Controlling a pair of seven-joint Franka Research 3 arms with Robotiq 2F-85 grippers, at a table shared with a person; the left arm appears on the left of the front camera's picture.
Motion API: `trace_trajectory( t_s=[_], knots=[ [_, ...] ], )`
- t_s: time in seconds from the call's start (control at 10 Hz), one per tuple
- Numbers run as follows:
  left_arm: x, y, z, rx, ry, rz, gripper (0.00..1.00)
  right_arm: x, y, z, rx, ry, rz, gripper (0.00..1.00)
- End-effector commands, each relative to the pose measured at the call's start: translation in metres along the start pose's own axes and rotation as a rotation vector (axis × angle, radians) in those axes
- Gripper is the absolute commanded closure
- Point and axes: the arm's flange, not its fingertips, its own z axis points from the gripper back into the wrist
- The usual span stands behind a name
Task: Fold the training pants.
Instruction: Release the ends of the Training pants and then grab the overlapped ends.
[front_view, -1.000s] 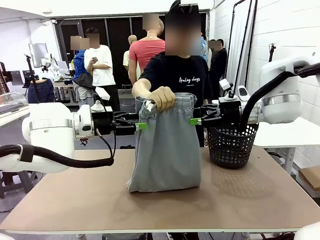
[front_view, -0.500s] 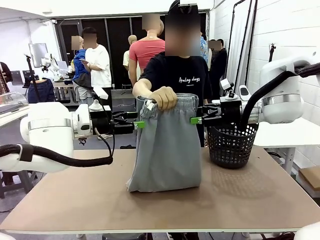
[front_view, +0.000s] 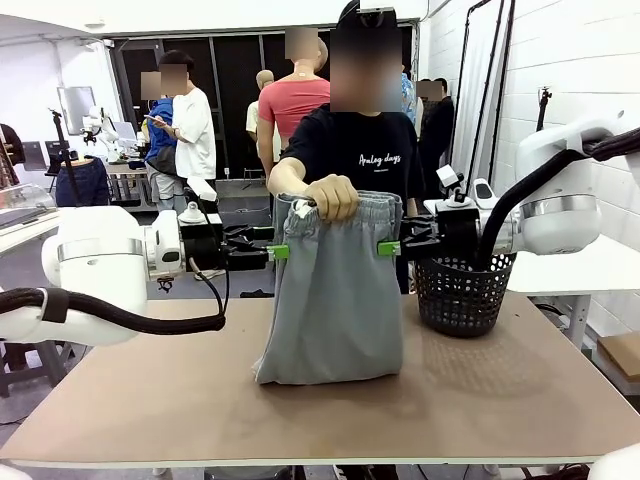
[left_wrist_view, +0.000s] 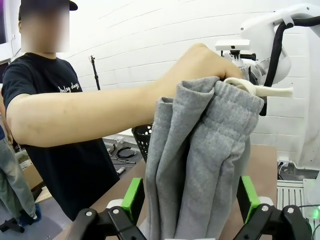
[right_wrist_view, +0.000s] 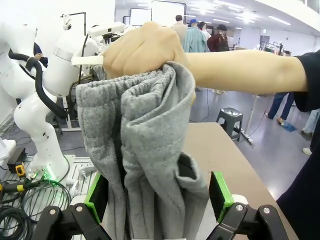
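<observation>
Starting on the left: the left gripper (front_view: 280, 251) comes in level from the side and sits right at the left edge of the pants (front_view: 335, 300), a bit below the waistband. Its jaws are spread wide, not clamped on anything. From its own wrist cam the left gripper (left_wrist_view: 190, 200) has a green pad on each side of the bunched cloth, with the pants (left_wrist_view: 200, 160) hanging in the gap. Can't tell if either pad actually touches the fabric.

In the middle, a person across the table has one hand (front_view: 333, 197) fisted around the gathered waistband and holds the pants up. They hang straight down and the bottom end rests smooth on the table (front_view: 500, 390), about mid-table. The left wrist cam shows the hand (left_wrist_view: 200, 62) on top of the bunch and a white drawstring (left_wrist_view: 265, 91) poking out sideways.

Then the right gripper (front_view: 388, 248) mirrors the left one. It's level at the right edge of the pants, at about the same height, and it's also wide open. On its wrist cam the right gripper (right_wrist_view: 158, 197) has the grey folds (right_wrist_view: 145, 140) between its pads, with the hand (right_wrist_view: 142, 50) above. Same deal here, contact is unclear.

Far right there's a black mesh basket (front_view: 465, 295) on the table, just beside the pants and behind the right gripper.
</observation>
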Motion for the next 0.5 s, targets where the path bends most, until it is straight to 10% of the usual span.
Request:
trace_trajectory(
  t_s=[0.0,0.4],
  knots=[
    [-0.008,-0.004,0.008,0.018,-0.007,-0.012,0.02,-0.002,0.001,-0.004,0.012,-0.013,-0.031,0.00],
    [-0.008,0.006,-0.002,-0.069,0.005,-0.029,0.02,-0.003,-0.001,-0.011,0.071,-0.014,-0.051,0.00]
  ],
)
